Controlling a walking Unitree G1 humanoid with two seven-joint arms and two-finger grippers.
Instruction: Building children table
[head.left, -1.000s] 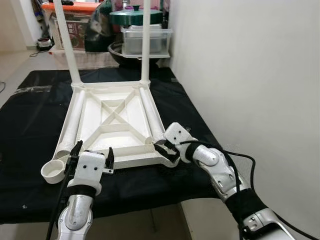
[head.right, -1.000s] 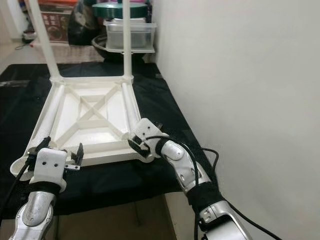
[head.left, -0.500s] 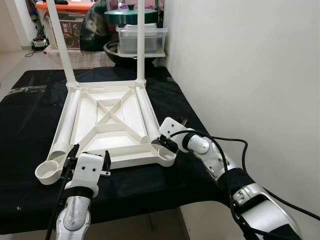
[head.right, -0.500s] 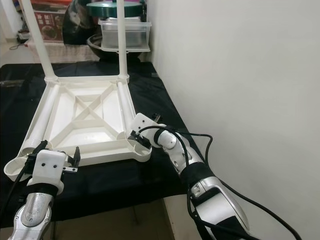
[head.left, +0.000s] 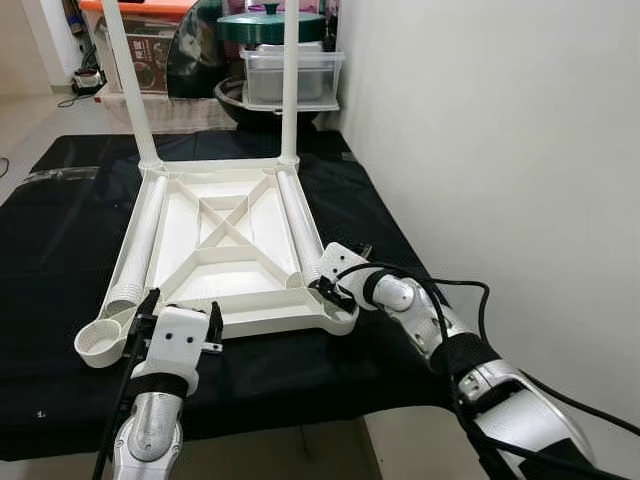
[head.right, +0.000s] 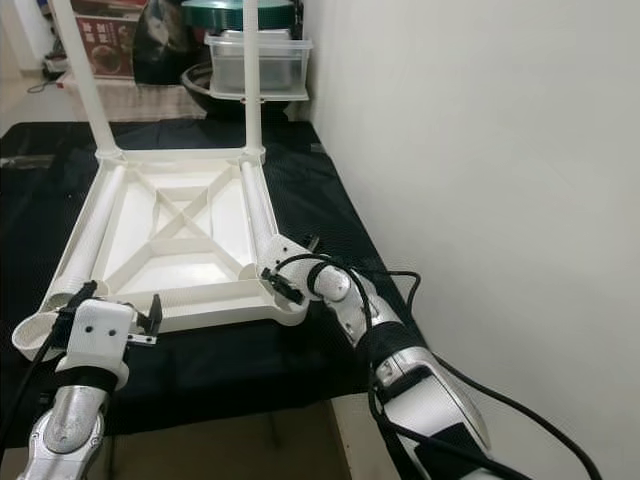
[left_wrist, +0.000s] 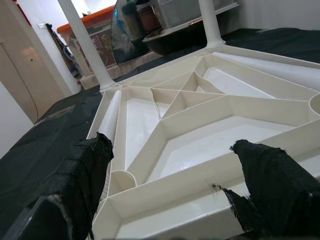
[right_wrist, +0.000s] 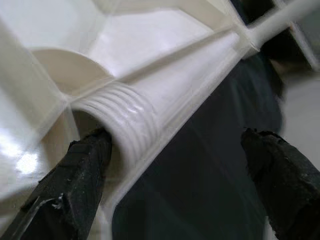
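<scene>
Two legs already stand upright at the far corners of the upside-down tabletop, which lies on the black-covered table. Two loose legs lie along its side ribs, at 3 and 9 o'clock of the cross brace. The right end effector is spread wide around the threaded end of the 3 o'clock leg, not gripping yet. The left end effector hovers open at the near edge, holding nothing. Plastic looks light, stiff, kinda slick, so I'd grab the leg just past the threads.
</scene>
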